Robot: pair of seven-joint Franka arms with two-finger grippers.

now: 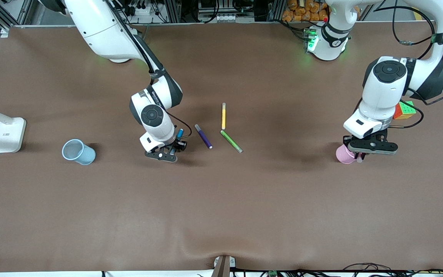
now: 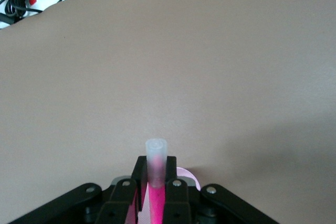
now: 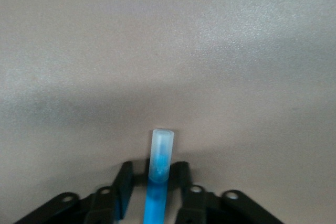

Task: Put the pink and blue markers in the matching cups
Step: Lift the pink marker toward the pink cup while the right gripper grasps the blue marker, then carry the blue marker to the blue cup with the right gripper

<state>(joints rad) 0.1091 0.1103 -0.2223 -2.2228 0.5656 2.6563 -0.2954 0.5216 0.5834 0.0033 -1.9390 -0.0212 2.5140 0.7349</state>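
Two arms work over a brown table [image 1: 221,215].

Nearest the front camera, at about 3 o'clock from the table's centre, the left gripper [image 1: 360,156] hangs directly over the pink cup [image 1: 345,154], which stands toward the left arm's end. Its jaws are closed on the pink marker [image 2: 156,182]; in the left wrist view the fingers [image 2: 174,195] press both sides of the barrel and the pale cap points away from the wrist. A sliver of the cup's rim shows beside the fingers, but whether the marker's lower end has entered the cup cannot be told.

The blue cup [image 1: 78,151] stands upright at about 9 o'clock, toward the right arm's end, well apart from the pens. Beside it, at its 9 o'clock, is a white lamp base [image 1: 8,134].

The right gripper [image 1: 170,152] is low over the table between the blue cup and the loose pens. Its jaws are closing on the blue marker [image 1: 179,133], whose pale cap juts past the fingers [image 3: 125,187] in the right wrist view.

Slightly farther, near the centre, lie a purple pen [image 1: 203,136], a green pen [image 1: 231,141] and, farthest, a yellow pen [image 1: 223,115], none touching.

A colour cube [image 1: 405,110] sits at 1 o'clock of the pink cup.
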